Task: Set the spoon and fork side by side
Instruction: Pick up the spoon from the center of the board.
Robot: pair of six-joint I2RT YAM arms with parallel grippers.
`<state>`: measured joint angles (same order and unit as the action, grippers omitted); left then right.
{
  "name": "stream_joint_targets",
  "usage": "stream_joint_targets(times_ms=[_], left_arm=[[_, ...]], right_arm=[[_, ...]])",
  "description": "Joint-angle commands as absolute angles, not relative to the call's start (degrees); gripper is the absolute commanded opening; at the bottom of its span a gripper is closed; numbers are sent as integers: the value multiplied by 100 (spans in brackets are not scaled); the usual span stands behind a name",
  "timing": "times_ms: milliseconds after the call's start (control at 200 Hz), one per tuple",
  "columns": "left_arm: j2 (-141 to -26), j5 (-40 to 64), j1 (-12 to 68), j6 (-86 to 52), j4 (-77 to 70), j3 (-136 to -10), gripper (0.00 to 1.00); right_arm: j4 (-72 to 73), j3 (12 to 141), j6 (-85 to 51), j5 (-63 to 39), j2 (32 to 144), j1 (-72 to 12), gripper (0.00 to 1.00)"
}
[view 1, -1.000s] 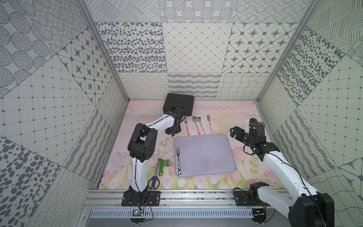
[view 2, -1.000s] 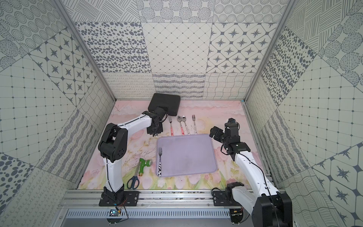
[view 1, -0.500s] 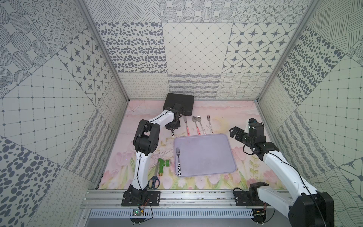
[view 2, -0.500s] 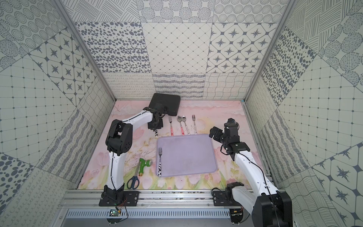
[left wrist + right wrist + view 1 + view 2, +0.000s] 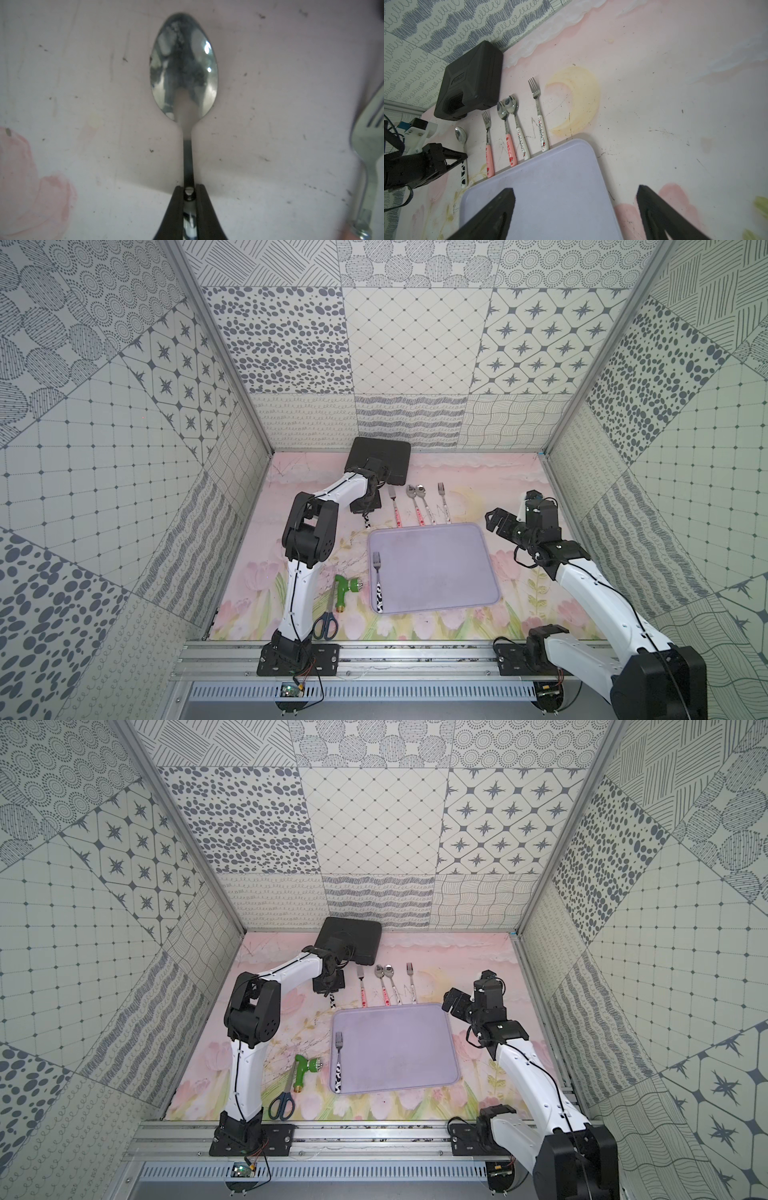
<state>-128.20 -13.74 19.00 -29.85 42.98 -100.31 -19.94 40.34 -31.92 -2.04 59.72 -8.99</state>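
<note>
Clearly the left claw [image 5: 189, 192] was pinched fully shut on the spoon [image 5: 184, 68], with its two black fingers [image 5: 176, 207] clamping the thin neck just where the cow-spotted handle begins. That spoon sat at the left end of the cutlery row on the far part of the mat [image 5: 498, 485], just near of the black case [image 5: 380, 454] and just left of a pink-handled fork [image 5: 395, 506]. Its long axis ran near to far, bowl toward the far wall. Whether it rested on the mat or hung just clear of it I could not tell. The left arm [image 5: 299, 585] rose from the near rail, bent at the elbow and reached far and right, wrist tipped downward. The fork [image 5: 377, 578] lay along the left edge of the tray [image 5: 440, 568], tines pointing far. The right claw [image 5: 575, 189] hung wide open and empty over the tray's far right corner.
</note>
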Motion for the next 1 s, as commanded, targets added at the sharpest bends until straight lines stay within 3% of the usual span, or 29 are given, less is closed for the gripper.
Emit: stream_joint_targets(times_ms=[0, 110, 991], left_arm=[[-12878, -1248, 1868, -2870, 4650, -9984, 4], [-12872, -1283, 1872, -2822, 4717, -10010, 0], [-11862, -1375, 1957, -2843, 4641, -9648, 0]], right_arm=[[-1903, 4034, -3144, -123, 6003, -940, 97], [-1906, 4034, -3146, -114, 5995, -949, 97], [-1967, 4052, -3161, -53, 5907, -1046, 97]])
